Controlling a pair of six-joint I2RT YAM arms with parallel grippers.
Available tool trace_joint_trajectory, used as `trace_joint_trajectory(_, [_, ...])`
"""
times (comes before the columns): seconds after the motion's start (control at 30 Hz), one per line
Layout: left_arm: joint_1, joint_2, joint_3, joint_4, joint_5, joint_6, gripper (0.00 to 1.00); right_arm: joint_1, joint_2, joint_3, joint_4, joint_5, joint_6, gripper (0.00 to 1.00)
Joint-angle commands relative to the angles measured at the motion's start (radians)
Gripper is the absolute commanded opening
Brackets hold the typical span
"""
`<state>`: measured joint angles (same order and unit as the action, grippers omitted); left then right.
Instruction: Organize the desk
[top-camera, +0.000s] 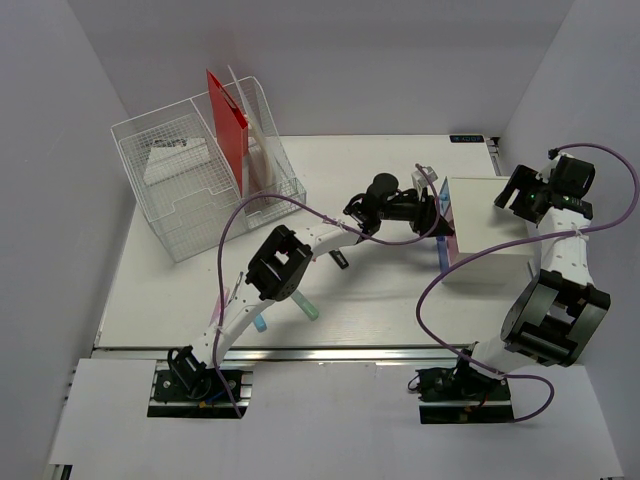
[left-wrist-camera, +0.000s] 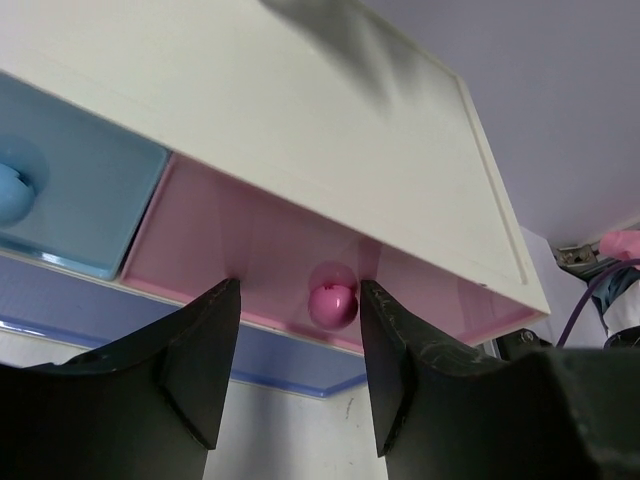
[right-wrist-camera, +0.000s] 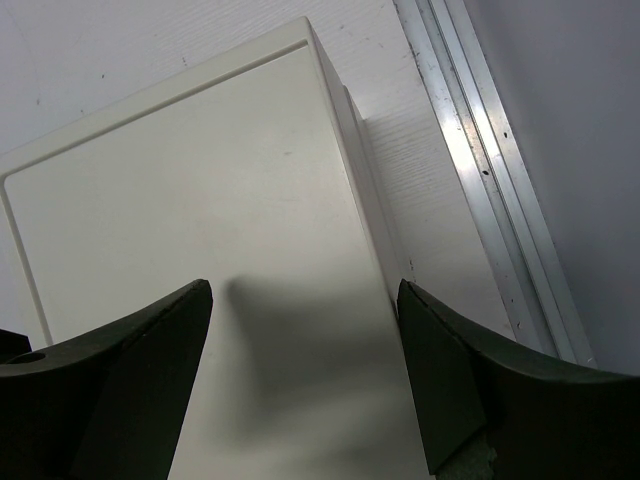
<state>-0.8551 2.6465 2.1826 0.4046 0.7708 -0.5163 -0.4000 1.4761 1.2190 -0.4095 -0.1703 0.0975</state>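
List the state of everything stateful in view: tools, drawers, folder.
Left tool: open, straddling round pink knob, not gripping.
Right tool: open, over small white plastic drawer box.
Pink drawer: appears shut.
Blue drawer: appears shut.
Flat red folder: upright in clear wire-mesh organizer.

Bright, diffuse light on the desk, a soft shadow on the drawer box, glare along the aluminium rail

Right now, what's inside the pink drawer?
Its contents cannot be seen. Only the front of the pink drawer and its round knob show, between the tips of the open left pincer. That front and the white box cover the inside.
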Motion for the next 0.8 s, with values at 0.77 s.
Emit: trace_joint_trajectory(0.77, [-0.030, -0.128, -0.058, 0.014, -0.028, 0.045, 0.59, 0.006, -0.051, -0.010, -0.009, -0.043, 0.013, 0.80])
